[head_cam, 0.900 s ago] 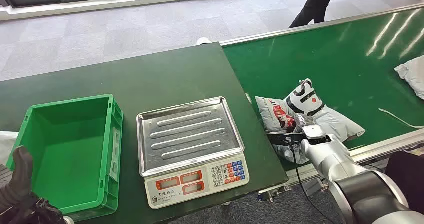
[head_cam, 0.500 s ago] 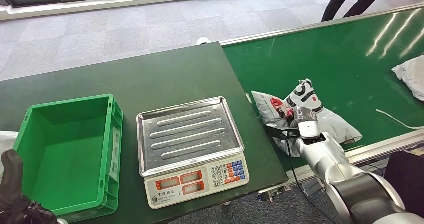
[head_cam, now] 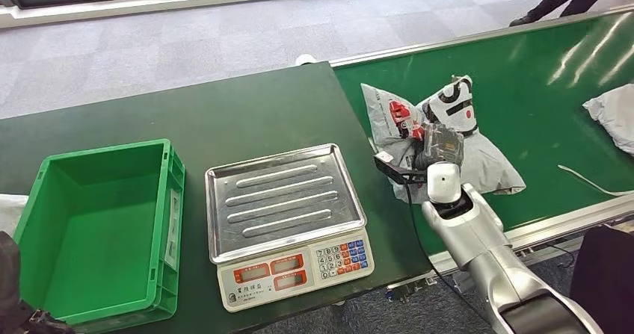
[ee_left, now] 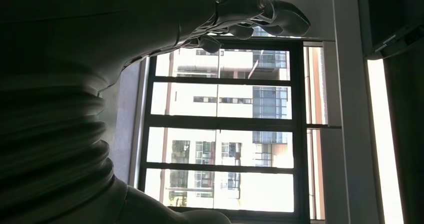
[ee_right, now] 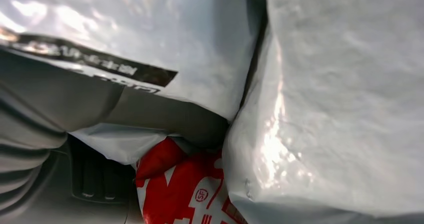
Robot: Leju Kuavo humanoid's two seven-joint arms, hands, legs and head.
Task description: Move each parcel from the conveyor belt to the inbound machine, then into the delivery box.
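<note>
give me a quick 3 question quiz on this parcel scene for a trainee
1. True or false: the steel pan of the scale has a parcel on it.
2. What does the right hand hold? A) grey parcel B) green crate C) nothing
3. Fill in: the green crate sits to the ___ of the scale in the head view.

Key: 1 false; 2 A; 3 left

Right arm extended forward, right hand [head_cam: 439, 144] gripping, left hand [ee_left: 250, 13] curled, empty
</note>
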